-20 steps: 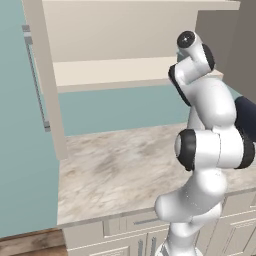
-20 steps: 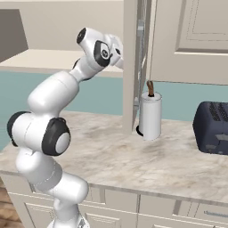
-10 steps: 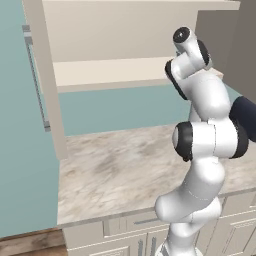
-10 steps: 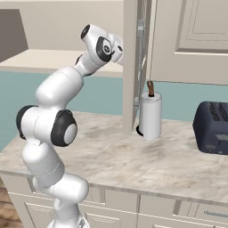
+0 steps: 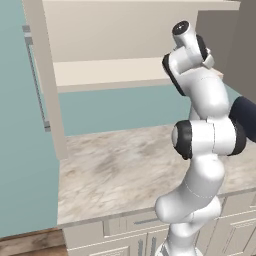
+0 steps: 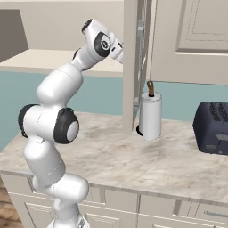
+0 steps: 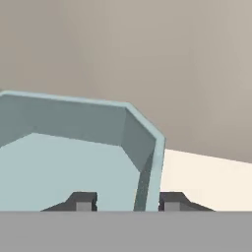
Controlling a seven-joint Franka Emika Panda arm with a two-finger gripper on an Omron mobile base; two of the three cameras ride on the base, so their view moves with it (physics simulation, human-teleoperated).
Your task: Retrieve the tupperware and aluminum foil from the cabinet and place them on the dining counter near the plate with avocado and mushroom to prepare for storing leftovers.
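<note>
The pale blue-grey tupperware [image 7: 59,162] sits on the cream shelf [image 7: 202,177] inside the cabinet [image 5: 110,75], very close in the hand view. My gripper [image 7: 128,202] straddles its right-hand wall and flared rim. One fingertip [image 7: 83,201] is inside the container and the other [image 7: 172,201] is outside, against the rim. A gap shows between the inner finger and the wall, so the jaws stand open, narrowed. In the base views my hand [image 6: 118,46] reaches onto the shelf, hiding the container. The aluminum foil, dining counter and plate are out of view.
An open cabinet door [image 5: 47,95] with a bar handle hangs at the left; another door edge [image 6: 131,67] stands right of my hand. On the marble counter [image 5: 115,170] below are a paper towel roll [image 6: 150,118] and a dark toaster [image 6: 213,127].
The arm has straightened and pushed its hand further up and into the cabinet over the shelf. The elbow has swung a little toward the cabinet.
</note>
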